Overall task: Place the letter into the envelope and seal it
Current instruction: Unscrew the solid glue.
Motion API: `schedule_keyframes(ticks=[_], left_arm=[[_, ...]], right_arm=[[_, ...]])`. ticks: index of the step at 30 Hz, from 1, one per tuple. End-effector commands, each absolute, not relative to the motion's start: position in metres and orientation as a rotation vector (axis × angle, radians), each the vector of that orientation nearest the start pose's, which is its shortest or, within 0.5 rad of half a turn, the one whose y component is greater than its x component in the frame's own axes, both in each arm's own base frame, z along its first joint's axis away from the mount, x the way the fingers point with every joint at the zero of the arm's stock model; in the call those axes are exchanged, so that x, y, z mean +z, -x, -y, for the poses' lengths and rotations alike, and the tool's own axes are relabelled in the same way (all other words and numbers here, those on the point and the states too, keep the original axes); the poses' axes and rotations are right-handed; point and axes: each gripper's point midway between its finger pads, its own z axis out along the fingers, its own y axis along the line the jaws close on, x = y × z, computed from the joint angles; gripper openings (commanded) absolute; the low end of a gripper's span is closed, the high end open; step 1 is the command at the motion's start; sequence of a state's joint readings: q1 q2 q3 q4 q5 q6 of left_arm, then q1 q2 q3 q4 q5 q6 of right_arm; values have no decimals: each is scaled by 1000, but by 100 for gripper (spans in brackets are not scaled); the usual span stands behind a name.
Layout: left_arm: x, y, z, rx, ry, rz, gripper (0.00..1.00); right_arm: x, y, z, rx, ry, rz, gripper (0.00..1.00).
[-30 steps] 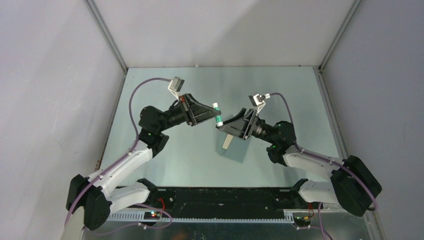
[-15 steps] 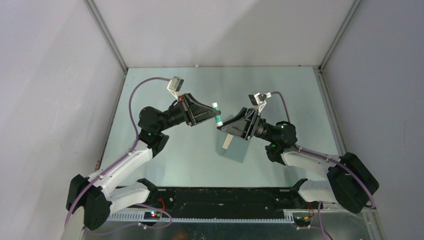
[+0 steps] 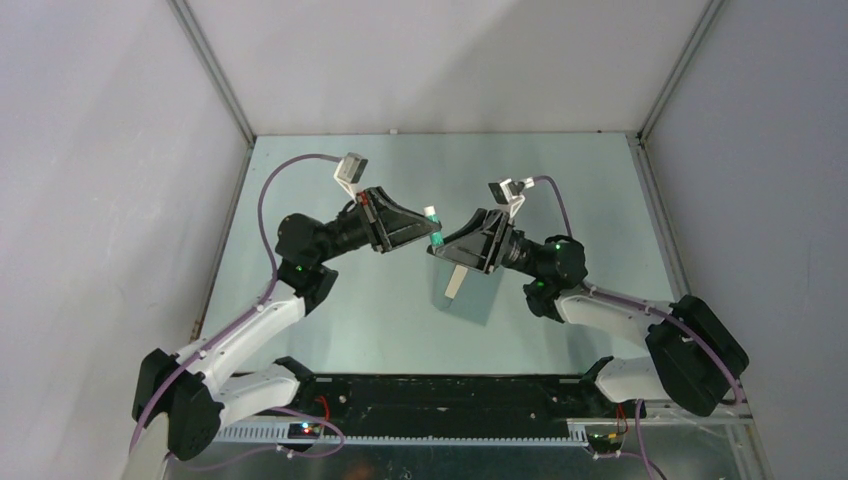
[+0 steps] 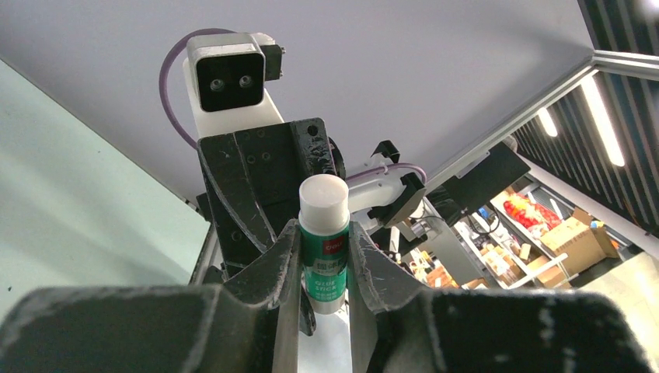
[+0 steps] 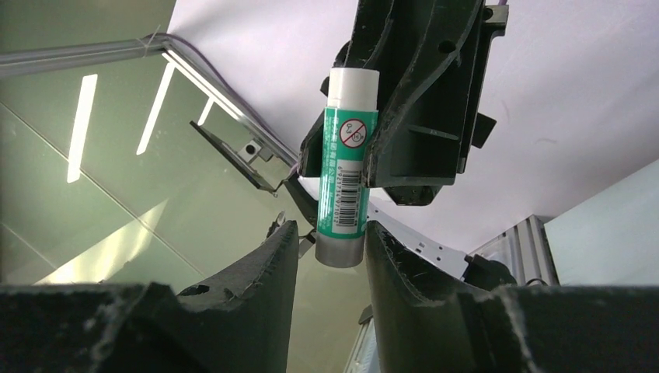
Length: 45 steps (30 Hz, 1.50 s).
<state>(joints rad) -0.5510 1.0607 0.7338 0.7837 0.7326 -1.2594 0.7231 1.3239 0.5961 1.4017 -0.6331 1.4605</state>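
Observation:
A green-and-white glue stick (image 3: 434, 226) hangs in the air over the table's middle, and my left gripper (image 3: 428, 232) is shut on its green body (image 4: 324, 233). My right gripper (image 3: 440, 246) faces it from the right. In the right wrist view the stick's grey end (image 5: 340, 250) sits between the open fingertips of that gripper (image 5: 330, 237), close against the right finger, with a gap on the left. The teal-grey envelope (image 3: 472, 305) lies flat on the table below. A tan strip of the letter (image 3: 453, 285) shows at its left edge.
Grey walls with metal corner rails (image 3: 215, 75) enclose the pale green table (image 3: 560, 180) on three sides. Both arm bases and a black rail (image 3: 440, 400) line the near edge. The right wrist camera (image 4: 229, 78) looms close ahead in the left wrist view.
My right gripper has moved left and up to the glue stick, and its jaws have narrowed around the stick's lower end. The left arm and the envelope have stayed still.

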Motion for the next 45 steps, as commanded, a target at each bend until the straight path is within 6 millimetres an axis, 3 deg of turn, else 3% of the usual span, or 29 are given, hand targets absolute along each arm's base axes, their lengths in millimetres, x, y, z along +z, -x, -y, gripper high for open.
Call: schedule_keyframes(ticks=[1,9,12,15,18,19,20,21,27,28,29,30,31,32,33,34,35,38,39,41,45], left_arm=[[393,-180,283,-1938,-327,-1449,0],[391,-181,283,-1935,-317,-1450,0],[390,-182,283,-1926,-309,-1457,0],[387,-185,283,-1898,-300,-1480,0],[380,-189,282,-1837,-296,-1526,0],[380,-189,281,-1815,-305,-1521,0],[378,-190,281,-1806,-297,-1542,0],[377,-190,281,-1794,-301,-1542,0],[373,-193,281,-1782,-293,-1561,0],[373,-193,281,-1782,-291,-1564,0],[373,-194,281,-1782,-290,-1566,0],[373,-194,282,-1780,-288,-1568,0],[373,-195,282,-1780,-286,-1571,0],[372,-196,282,-1776,-284,-1574,0],[371,-196,282,-1775,-280,-1583,0],[371,-197,282,-1773,-279,-1584,0],[371,-197,282,-1772,-277,-1586,0],[369,-198,282,-1768,-269,-1595,0],[369,-198,282,-1768,-268,-1595,0],[369,-198,282,-1765,-267,-1594,0],[368,-198,281,-1760,-266,-1599,0]], right_arm=[[387,-150,-319,2229,364,-1213,40],[385,-149,-321,2238,378,-1222,24],[383,-148,-321,2237,384,-1234,12],[380,-150,-323,2213,373,-1266,7],[365,-160,-333,2101,337,-1376,3],[369,-158,-330,2073,340,-1373,3],[357,-164,-334,2011,319,-1438,1],[363,-162,-331,1987,324,-1429,0],[347,-171,-330,1777,314,-1550,0],[355,-170,-329,1755,323,-1535,0],[345,-172,-331,1693,330,-1577,0],[353,-171,-330,1668,337,-1563,0],[344,-173,-332,1596,346,-1604,0],[354,-172,-331,1567,354,-1589,0],[346,-173,-332,1485,366,-1621,0],[354,-172,-332,1459,373,-1607,0],[347,-173,-333,1384,380,-1632,0],[355,-166,-338,1288,413,-1630,0],[348,-176,-334,1187,386,-1655,0],[349,-178,-335,1108,381,-1665,0],[355,-180,-334,1066,345,-1656,0]])
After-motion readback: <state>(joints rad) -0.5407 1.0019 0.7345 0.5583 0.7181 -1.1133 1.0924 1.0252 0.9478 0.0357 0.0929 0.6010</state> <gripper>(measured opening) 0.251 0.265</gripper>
